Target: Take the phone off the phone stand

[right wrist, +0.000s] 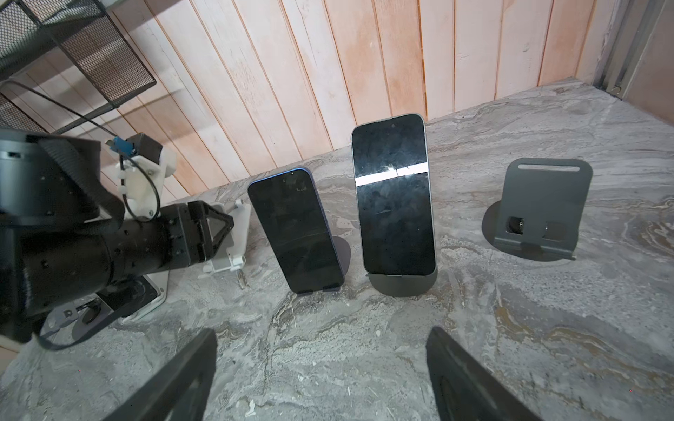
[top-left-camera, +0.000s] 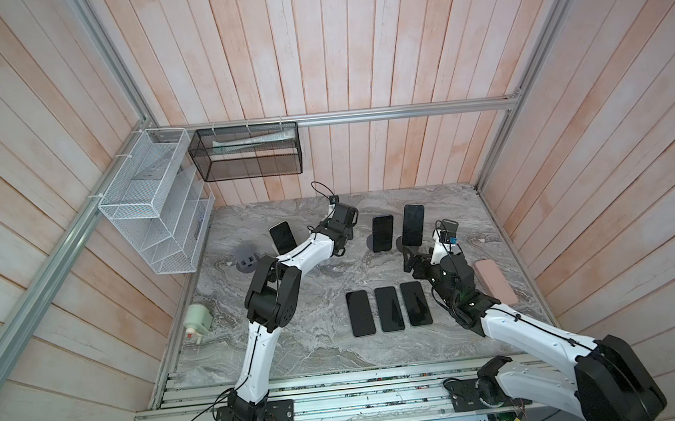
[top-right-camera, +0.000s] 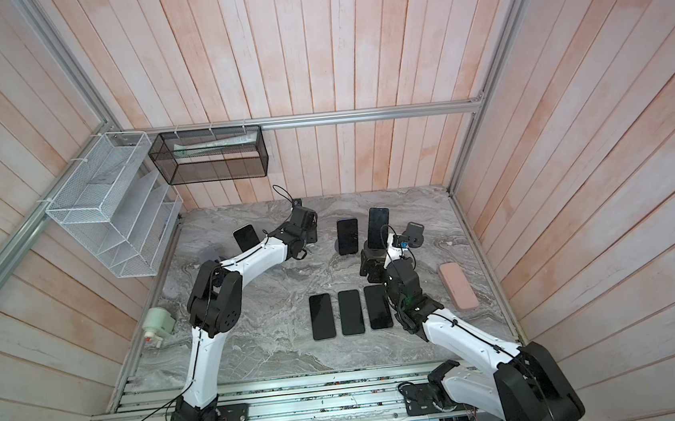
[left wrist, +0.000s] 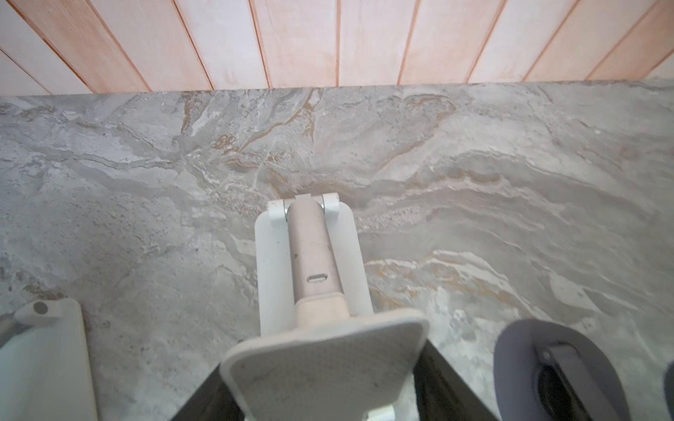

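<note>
One tall black-screened phone (right wrist: pixel 392 197) stood propped on its dark grey round-based phone stand (right wrist: pixel 401 282) at the back of the grey marble worktop (right wrist: pixel 547 328). Just in front of it the right hand (right wrist: pixel 322 332) hung with jaws wide, gripping nothing. The left hand (left wrist: pixel 321 364) was wide open, one finger on each side of the top plate of a white folding stand (left wrist: pixel 313 255). Three black phones (top-left-camera: pixel 389 309) lay flat nearer the front.

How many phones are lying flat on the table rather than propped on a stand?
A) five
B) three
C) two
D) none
B: both top views show three phones lying flat, side by side in a row, on the table.
</note>
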Controlling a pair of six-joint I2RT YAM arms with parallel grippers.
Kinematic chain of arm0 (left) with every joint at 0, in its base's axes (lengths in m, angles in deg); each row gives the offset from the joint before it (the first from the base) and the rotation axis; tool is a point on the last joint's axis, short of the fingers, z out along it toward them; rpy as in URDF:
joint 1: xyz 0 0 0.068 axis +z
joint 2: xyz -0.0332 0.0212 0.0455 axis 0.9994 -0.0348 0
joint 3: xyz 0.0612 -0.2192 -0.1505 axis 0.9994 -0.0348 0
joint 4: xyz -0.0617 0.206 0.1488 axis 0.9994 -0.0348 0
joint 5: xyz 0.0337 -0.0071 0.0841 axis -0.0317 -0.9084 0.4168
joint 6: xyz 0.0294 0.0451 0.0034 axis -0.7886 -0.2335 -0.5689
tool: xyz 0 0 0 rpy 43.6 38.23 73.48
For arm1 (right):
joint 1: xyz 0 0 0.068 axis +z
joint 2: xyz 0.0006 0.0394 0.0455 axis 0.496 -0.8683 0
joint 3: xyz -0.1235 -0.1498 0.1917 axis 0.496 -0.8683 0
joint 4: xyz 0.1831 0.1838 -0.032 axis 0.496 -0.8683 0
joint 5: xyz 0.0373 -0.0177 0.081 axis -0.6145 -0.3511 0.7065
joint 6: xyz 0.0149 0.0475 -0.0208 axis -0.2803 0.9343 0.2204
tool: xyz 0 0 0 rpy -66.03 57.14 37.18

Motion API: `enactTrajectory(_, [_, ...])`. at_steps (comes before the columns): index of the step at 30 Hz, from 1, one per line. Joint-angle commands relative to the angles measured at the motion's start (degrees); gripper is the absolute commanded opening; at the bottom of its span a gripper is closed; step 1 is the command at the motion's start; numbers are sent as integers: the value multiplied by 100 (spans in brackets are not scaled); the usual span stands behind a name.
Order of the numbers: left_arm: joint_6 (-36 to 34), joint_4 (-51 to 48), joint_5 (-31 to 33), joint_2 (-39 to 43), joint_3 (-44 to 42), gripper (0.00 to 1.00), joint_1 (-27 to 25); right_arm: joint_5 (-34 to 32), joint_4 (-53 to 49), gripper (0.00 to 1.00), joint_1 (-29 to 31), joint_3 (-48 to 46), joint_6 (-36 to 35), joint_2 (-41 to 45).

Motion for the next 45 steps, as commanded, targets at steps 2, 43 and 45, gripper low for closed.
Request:
enactTrajectory(2, [-108,-205,-164,-229,298,63,133,-219,158,90,47,28,-121,-97])
enactTrajectory(43, [733,-650,161,4351,-2586,100,901,-522,-212,98,168,385,625,-387])
enactTrajectory(45, [851,-746,462,4374,-2596,100,897,-777,-541,98,168,384,739,-203])
